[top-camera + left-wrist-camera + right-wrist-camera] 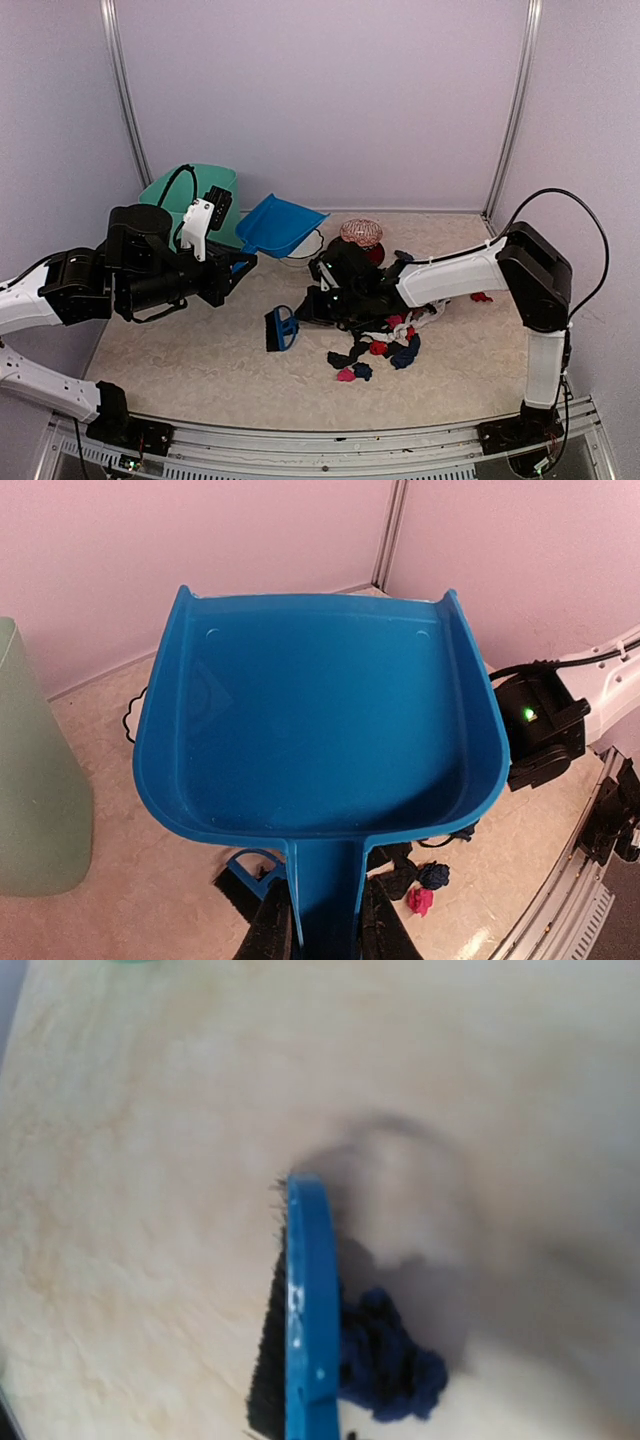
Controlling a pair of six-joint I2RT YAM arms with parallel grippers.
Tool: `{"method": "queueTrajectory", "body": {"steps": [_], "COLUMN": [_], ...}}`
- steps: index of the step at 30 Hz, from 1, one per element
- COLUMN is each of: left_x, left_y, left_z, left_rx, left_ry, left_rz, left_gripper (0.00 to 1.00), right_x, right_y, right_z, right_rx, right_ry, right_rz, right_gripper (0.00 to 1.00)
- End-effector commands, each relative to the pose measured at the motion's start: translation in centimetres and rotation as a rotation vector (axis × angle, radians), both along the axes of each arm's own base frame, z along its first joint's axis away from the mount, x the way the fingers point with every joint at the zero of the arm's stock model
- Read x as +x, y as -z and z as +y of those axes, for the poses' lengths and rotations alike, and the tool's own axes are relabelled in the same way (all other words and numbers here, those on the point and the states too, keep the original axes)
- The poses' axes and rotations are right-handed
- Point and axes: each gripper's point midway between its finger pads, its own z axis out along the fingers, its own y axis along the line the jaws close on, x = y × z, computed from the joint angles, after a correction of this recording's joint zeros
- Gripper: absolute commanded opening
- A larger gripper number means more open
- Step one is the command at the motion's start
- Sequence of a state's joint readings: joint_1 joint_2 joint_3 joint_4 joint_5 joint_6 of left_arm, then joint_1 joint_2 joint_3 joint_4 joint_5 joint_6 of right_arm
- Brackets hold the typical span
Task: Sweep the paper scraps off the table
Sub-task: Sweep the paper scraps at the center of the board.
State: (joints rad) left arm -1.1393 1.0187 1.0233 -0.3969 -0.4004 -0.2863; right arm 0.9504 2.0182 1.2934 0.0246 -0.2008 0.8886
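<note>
The paper scraps (385,345), mostly black with pink, red, white and blue ones, lie in a pile on the beige table (180,350) right of centre. My left gripper (238,262) is shut on the handle of the blue dustpan (280,225), which it holds raised above the table; in the left wrist view its fingers (268,930) clamp the dustpan (320,710). My right gripper (305,312) holds the small blue hand brush (281,328) with its bristles facing left, at the pile's left. In the right wrist view the brush (310,1310) touches a dark blue scrap (390,1360); its fingers are out of view.
A green bin (190,195) stands at the back left. A white bowl (300,255) sits under the dustpan and a pink ball-like object (361,232) behind the right arm. A red scrap (481,296) lies far right. The metal rail (330,440) runs along the front.
</note>
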Motion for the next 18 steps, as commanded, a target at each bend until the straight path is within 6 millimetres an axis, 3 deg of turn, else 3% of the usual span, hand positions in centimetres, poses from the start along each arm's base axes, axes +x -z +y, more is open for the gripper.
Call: {"method": "queueTrajectory", "body": {"steps": [1,11,15,18], "left_x": [0.5,0.6,0.6,0.7], "left_y": [-1.9,-2.2,-2.3,-2.3], "left_z": [-0.1,-1.8,-2.2,-2.3], "left_rx": [-0.037,-0.036,-0.041,-0.037], "left_ry": [-0.007,0.039,0.052,0.05], "left_rz": [-0.033,-0.038,-0.038,-0.038], "left_gripper": [0.0,0.0,0.0,0.0], "right_x": [0.3,-0.8,-1.3,-1.8], "right_y": [0.5,-0.7,-2.3,-4.7], "right_z": [-6.4,-16.7,-19.6,-21.0], "right_rx": [-0.081,-0.173,-0.21,-0.209], "right_ry": [0.117,0.295,0.339,0.36], "right_rz": [0.025,0.017,-0.005,-0.035], "right_gripper": [0.0,0.0,0.0,0.0]}}
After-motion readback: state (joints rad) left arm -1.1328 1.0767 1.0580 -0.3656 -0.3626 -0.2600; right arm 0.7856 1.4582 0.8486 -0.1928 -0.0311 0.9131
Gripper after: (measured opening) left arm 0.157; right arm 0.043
